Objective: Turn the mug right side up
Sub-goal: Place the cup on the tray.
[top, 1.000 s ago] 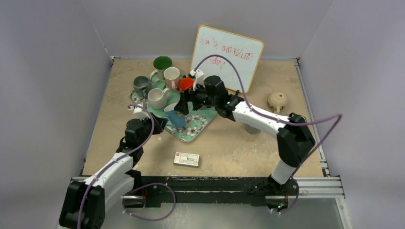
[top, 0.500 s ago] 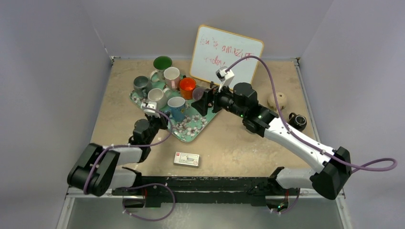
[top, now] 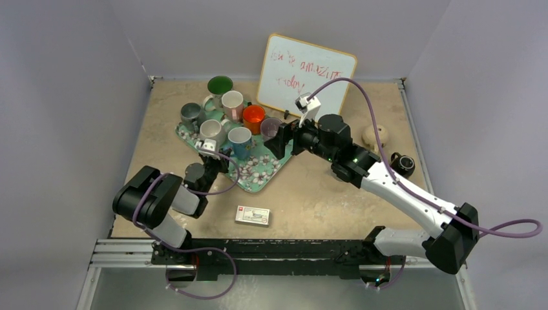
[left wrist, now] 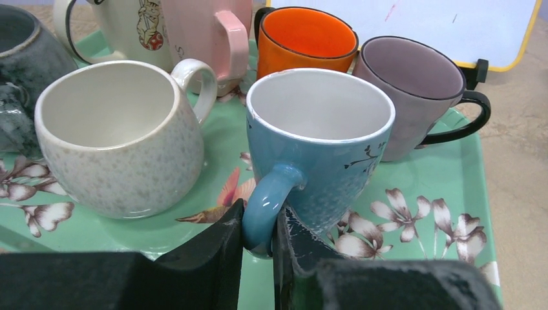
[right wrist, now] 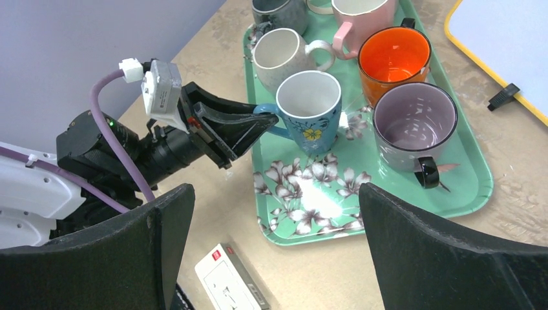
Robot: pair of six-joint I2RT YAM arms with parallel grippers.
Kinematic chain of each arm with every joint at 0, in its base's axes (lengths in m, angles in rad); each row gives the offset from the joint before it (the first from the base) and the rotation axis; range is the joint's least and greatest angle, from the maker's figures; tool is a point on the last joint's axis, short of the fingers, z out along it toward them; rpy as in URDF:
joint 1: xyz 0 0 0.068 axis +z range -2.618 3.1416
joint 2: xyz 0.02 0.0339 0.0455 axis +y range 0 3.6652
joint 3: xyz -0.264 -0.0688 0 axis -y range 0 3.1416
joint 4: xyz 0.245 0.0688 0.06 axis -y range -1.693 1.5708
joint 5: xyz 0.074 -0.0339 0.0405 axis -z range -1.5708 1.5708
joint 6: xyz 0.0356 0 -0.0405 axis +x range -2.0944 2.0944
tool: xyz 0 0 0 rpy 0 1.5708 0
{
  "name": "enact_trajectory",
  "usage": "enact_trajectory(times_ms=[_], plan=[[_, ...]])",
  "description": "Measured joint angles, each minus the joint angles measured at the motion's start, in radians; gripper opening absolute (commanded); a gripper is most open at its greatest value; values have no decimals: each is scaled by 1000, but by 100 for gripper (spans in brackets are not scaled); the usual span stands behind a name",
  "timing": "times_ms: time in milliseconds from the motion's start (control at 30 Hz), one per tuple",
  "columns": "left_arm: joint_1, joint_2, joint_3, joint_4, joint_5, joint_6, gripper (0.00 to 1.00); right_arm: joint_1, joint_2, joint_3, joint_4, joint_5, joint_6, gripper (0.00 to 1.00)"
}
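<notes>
The blue mug (top: 239, 138) stands upright, mouth up, on the green flowered tray (top: 260, 175). In the left wrist view, the mug (left wrist: 323, 142) has its handle pinched between the two fingers of my left gripper (left wrist: 258, 223). From the right wrist view, that left gripper (right wrist: 258, 121) reaches in from the left to the mug (right wrist: 310, 113). My right gripper (top: 279, 135) hangs open over the tray's right part (right wrist: 323, 194), holding nothing, its own fingers (right wrist: 274, 192) wide apart.
Several other mugs crowd the tray: speckled white (top: 212, 131), grey (top: 191, 114), green (top: 220, 85), pink (top: 232, 103), orange (top: 252, 115), purple (top: 270, 126). A whiteboard (top: 307, 74) leans at the back. A small card box (top: 252, 216) lies in front. A beige pot (top: 375, 135) sits right.
The right gripper has drawn back to the right, away from the mug. The mug now stands upright on the tray. The left arm has reached slightly forward while holding the handle.
</notes>
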Motion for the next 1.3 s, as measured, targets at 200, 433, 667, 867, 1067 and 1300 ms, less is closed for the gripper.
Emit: enact_trajectory(times_ms=[200,433,667,867,1067,1300], plan=[[-2,16,2,26,-36,27,34,0,-2,-6,-5,0,-3,99],[-2,42,23,29,-61,38,18,0,-6,-11,-8,-1,-3,99],[-2,51,41,9,-85,36,35,0,-13,-30,-10,-1,-2,99],[-2,23,60,-50,-97,22,36,0,-14,-34,-10,-1,2,99],[-2,-10,83,-118,-101,-12,27,0,-14,-34,-15,-2,13,99],[-2,-1,136,-146,-101,-28,27,0,-13,-34,-27,-9,25,99]])
